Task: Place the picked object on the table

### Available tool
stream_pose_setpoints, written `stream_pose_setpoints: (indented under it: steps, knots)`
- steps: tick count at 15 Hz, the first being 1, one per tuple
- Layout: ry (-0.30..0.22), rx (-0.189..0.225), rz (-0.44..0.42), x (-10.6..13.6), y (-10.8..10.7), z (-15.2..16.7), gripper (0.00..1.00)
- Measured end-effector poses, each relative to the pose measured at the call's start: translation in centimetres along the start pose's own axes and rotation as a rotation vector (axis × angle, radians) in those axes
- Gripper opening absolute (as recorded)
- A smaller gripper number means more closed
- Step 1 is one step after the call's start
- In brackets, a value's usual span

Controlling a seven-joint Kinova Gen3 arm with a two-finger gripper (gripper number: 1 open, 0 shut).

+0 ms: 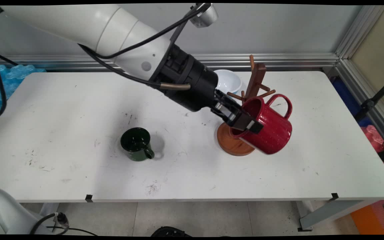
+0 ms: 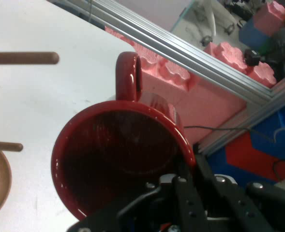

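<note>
Red mug (image 1: 272, 128) hangs tipped in the air, its rim pinched tight by the end effector (image 1: 247, 125), right beside the wooden mug tree (image 1: 245, 100). A green mug (image 1: 136, 144) sits well apart on the surface (image 1: 62, 133).

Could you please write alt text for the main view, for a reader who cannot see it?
The pincer holds a red mug by its rim, tilted in the air beside a wooden mug tree on a white table. A dark green mug stands to the left; a white bowl sits behind the tree.
</note>
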Motion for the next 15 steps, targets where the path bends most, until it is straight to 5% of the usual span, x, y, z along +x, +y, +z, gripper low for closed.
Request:
stream_pose_setpoints:
  steps: [4,15]
  knots:
    - [-0.053,0.041,0.039,-0.6,0.2,-1.1,0.00]
    - [-0.247,0.278,0.130,-1.3,-4.1,-5.8,0.00]
